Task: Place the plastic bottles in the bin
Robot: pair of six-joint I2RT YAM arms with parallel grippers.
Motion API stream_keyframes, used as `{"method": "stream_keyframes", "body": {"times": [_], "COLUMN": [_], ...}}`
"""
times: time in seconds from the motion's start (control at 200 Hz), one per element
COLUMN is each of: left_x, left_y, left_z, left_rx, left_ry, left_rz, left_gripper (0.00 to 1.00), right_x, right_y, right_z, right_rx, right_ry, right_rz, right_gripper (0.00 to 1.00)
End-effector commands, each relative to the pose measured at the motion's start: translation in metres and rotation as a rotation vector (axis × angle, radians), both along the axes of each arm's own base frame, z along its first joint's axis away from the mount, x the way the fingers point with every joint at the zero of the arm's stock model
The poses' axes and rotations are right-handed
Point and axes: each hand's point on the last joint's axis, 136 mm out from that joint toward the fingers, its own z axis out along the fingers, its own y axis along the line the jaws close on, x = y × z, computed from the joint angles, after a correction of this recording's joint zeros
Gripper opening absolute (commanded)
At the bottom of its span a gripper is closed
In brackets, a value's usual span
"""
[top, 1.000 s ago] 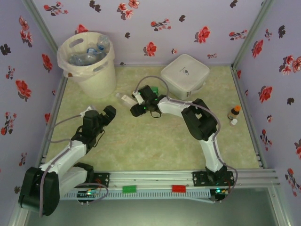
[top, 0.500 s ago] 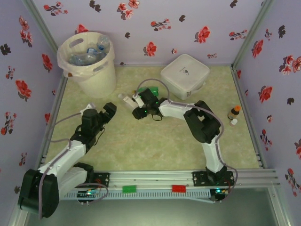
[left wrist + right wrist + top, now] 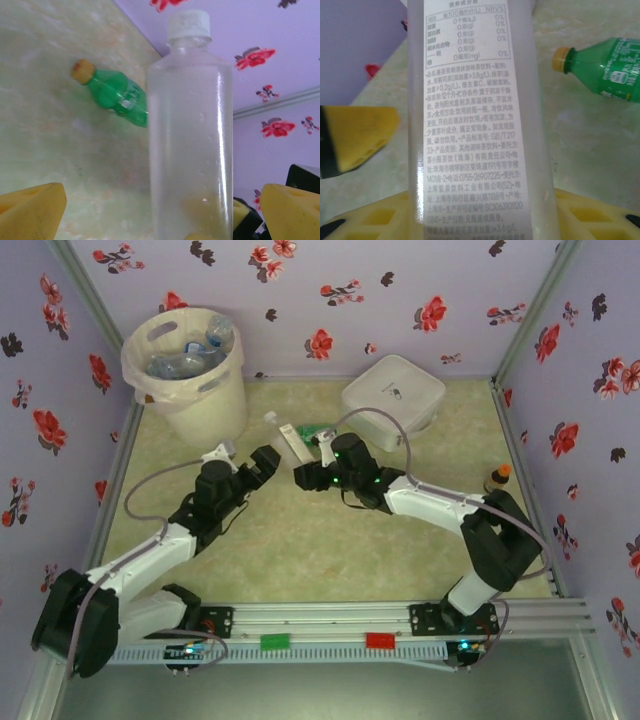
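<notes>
Bottle (image 3: 190, 125) clenched in my right pincer (image 3: 303, 468), base cut off, left pincer (image 3: 258, 462) released nearby, green bottle (image 3: 114, 93) partly hidden behind it.

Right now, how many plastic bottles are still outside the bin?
2. A clear white-capped bottle held by the right gripper; a green bottle lying just beyond it. The tiny brown bottle at the right isn't counted; more may be hidden.

My overhead feed is evenly, softly lit; only faint shadows lie on the pale green marbled tabletop (image 3: 330, 550). On my left wrist feed a bright vertical glare streak runs down the frosted clear plastic bottle with a white cap (image 3: 190, 140), slightly soft-focused.
</notes>
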Motion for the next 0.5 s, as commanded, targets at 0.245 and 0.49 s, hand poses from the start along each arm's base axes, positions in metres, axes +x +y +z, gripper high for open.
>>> {"method": "stream_keyframes", "body": {"times": [0.245, 0.49], "left_x": [0.014, 0.015], "left_y": [-0.041, -0.042], "left_z": [0.032, 0.028], "left_rx": [-0.065, -0.031], "left_ry": [-0.087, -0.094], "left_rz": [-0.074, -0.084], "left_gripper": [0.94, 0.77], "right_x": [-0.026, -0.035], "right_y": [0.013, 0.02], "right_z": [0.037, 0.045], "right_rx": [0.195, 0.234], "right_ry": [-0.01, -0.015], "right_rz": [0.112, 0.153], "right_gripper": [0.44, 0.44]}}
